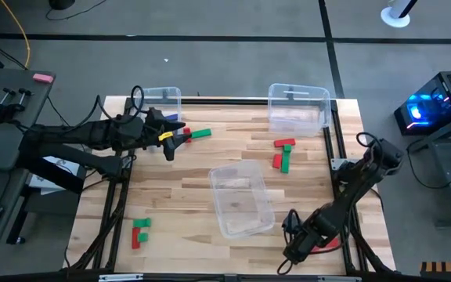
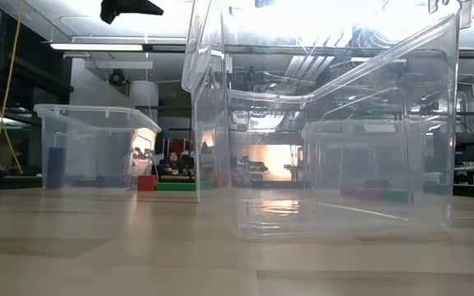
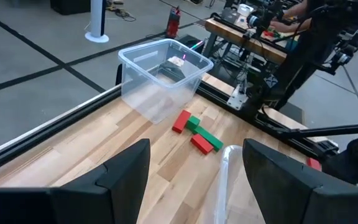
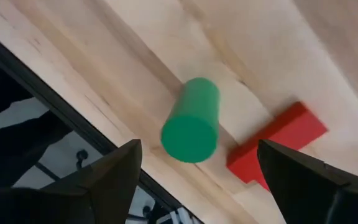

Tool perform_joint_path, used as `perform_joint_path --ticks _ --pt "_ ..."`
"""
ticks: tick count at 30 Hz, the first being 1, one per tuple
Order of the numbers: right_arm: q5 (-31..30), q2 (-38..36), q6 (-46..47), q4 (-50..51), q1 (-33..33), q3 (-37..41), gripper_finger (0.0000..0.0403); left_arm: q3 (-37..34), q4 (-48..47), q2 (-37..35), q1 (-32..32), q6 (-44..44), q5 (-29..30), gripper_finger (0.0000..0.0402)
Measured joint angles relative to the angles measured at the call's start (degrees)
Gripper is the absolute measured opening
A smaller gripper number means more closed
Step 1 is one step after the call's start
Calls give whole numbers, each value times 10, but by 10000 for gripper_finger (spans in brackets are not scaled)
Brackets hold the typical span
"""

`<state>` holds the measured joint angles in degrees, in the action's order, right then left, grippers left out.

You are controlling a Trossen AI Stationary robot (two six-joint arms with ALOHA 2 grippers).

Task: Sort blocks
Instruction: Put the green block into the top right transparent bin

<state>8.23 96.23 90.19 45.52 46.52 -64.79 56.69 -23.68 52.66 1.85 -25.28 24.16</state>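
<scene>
Right gripper (image 4: pixel 194 180) hovers open over a green cylinder (image 4: pixel 191 121) and red block (image 4: pixel 278 143) at the table's (image 1: pixel 171 196) near right corner. Best centre on the cylinder before closing. Left gripper (image 3: pixel 194 186), open, waits by the far-left bin (image 1: pixel 163 100).

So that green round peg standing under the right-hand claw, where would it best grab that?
Probably across the middle of the green cylinder, coming straight down. It stands on its end, so its curved flanks are free. The open right gripper already straddles it, but the red block sits close beside it, so one finger needs care there.
</scene>
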Motion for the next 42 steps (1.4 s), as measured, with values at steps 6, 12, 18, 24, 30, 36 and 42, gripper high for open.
perform_joint_path --ticks 6,12,18,24,30,36,42 --pt "-5 19 17 -5 -4 0 315 0 0 0 0 0 -1 241" --pt "0 42 14 -16 -4 0 289 0 0 0 0 -1 -1 241" --pt "11 52 14 -21 -4 0 196 0 0 0 0 -1 -1 241" --pt "-18 21 -7 7 -5 -26 130 0 3 0 0 -1 -1 241" --pt "-86 -49 -83 215 -16 -139 130 0 33 -2 0 14 -4 241" --pt "-335 -107 -117 452 -119 -249 130 0 43 -2 0 25 -4 241" --pt "-526 -153 -340 388 -353 -248 130 0 40 -2 0 20 -4 241"
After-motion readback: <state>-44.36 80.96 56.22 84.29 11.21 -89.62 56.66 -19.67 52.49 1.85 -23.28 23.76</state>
